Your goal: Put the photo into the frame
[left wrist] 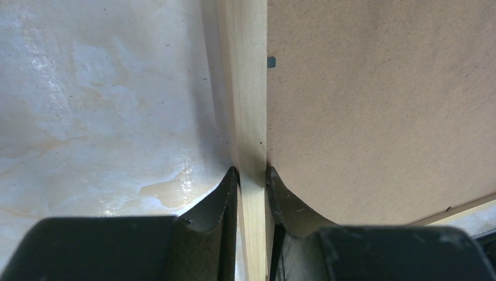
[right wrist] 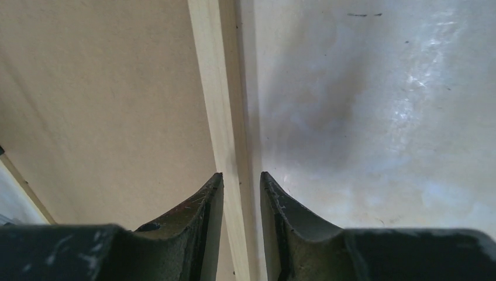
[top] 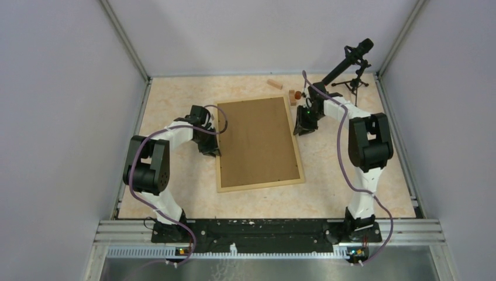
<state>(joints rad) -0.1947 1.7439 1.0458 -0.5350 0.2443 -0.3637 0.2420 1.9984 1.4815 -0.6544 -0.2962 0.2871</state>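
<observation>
The frame (top: 260,183) lies back-up in the middle of the table (top: 175,99), its long sides running near to far, with the brown board (top: 257,140) filling the opening inside the rails. The photo is nowhere in sight: not on the table, not in either gripper. It may already sit face-down under the board, but no view shows that, so I cannot say whether the main step is done.

The left gripper (left wrist: 251,172) is pinched narrow on the frame's left rail, one finger on the outer face and one against the board side, both touching wood. The right gripper (right wrist: 241,178) straddles the right rail near its middle, jaws narrow. One finger looks to be against the wood, but the other is still closing in, so it does not grip yet.

If the photo is in, what looks left is securing the back and perhaps turning the frame face-up. If not, the board has to come out first.

A small dark tab (left wrist: 270,61) at the board's edge may be a retaining clip, though it is too small to be sure. The frame's front is hidden. Wooden blocks (top: 275,84) lie at the far edge
</observation>
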